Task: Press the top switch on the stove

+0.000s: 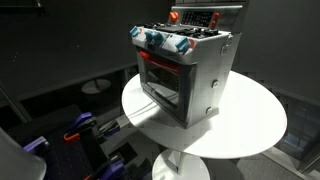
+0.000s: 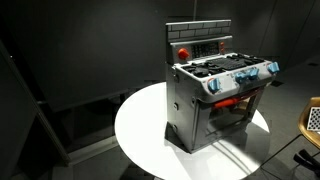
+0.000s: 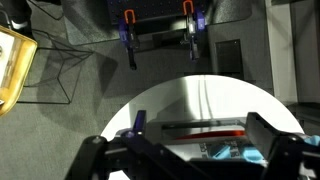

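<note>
Round white table (image 1: 255, 120), yellow object (image 3: 12, 60) on dark floor

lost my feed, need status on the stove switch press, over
Gripper open, empty, clear of the stove. Stove upright on the round white table, not yet touched. Nothing seen blocking it.

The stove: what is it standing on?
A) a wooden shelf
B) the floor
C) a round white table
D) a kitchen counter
C: in both exterior views the stove stands on a round white table, near the middle of its top.
</note>
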Controlling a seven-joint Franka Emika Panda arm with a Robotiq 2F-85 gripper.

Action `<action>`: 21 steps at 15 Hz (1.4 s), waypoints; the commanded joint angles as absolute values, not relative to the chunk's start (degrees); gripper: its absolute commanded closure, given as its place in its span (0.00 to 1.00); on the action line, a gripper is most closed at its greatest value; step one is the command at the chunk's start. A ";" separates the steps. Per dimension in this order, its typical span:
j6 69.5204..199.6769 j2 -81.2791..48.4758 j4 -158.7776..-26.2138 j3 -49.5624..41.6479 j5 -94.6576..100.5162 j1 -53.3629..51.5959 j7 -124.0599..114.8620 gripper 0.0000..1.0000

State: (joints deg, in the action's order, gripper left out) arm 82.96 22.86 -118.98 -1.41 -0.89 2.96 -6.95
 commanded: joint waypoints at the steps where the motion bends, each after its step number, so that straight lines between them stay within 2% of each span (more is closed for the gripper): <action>1: 86.25 20.57 -116.13 -1.15 -1.91 3.28 -9.39 0.00; 16: 115.62 8.75 -112.68 -0.91 0.42 3.86 -18.41 0.00; 21: 121.75 3.38 -110.83 -1.10 3.00 4.09 -22.22 0.00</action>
State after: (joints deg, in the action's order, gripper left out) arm 120.38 6.95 -114.15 -1.16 0.86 3.73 -19.06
